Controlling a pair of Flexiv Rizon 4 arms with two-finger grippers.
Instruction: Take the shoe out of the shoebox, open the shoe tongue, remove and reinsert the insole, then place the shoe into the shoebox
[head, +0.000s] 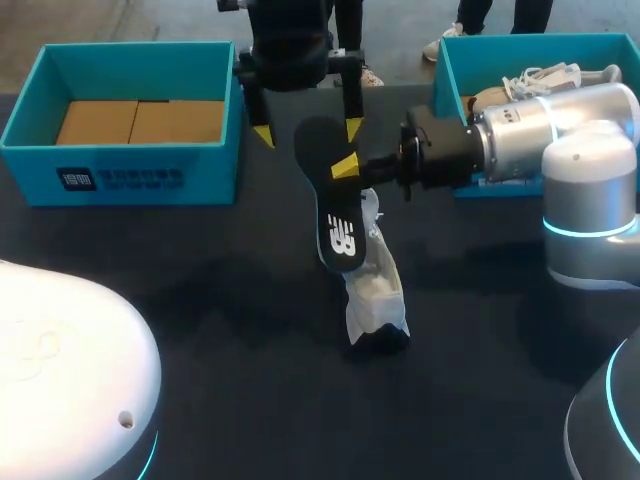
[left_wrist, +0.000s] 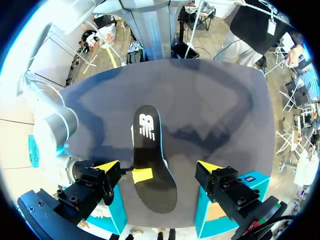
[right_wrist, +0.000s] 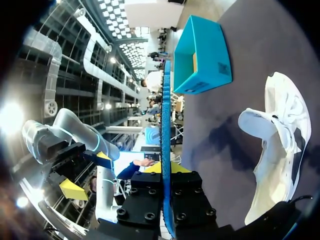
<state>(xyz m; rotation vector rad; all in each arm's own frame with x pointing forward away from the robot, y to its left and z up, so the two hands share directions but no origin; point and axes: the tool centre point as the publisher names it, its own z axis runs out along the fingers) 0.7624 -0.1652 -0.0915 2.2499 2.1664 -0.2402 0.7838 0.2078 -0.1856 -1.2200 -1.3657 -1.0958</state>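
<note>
Head view alone gives the whole layout. The right gripper (head: 345, 165) is clamped on the insole (head: 335, 210), which hangs tilted below it. The shoe (head: 378, 295) lies on the table (head: 200, 320) directly under the insole's lower end. The left gripper (head: 307, 132) stands just above the right one, fingers spread wide, holding nothing.

Left wrist view looks down between the left gripper's (left_wrist: 159, 166) spread tips onto the insole's (left_wrist: 149, 145) flat face, which is black with a white mark at the far end. One yellow fingertip (left_wrist: 142, 175) of the right gripper presses against its side. Only a white sliver of the shoe shows beside the insole.

Right wrist view shows the insole (right_wrist: 165, 150) edge-on, a thin blue line pinched between the right gripper's (right_wrist: 167, 200) black fingers. Beside that gripper the shoe (right_wrist: 280, 135) is white with dark panels, its tongue lifted open. The left gripper (right_wrist: 87, 172) shows on the other side.

One teal shoebox (head: 140, 170) sits beside the left gripper. A second teal box (head: 450, 70) stands behind the right arm. Both are well apart from the shoe, with dark table between.
</note>
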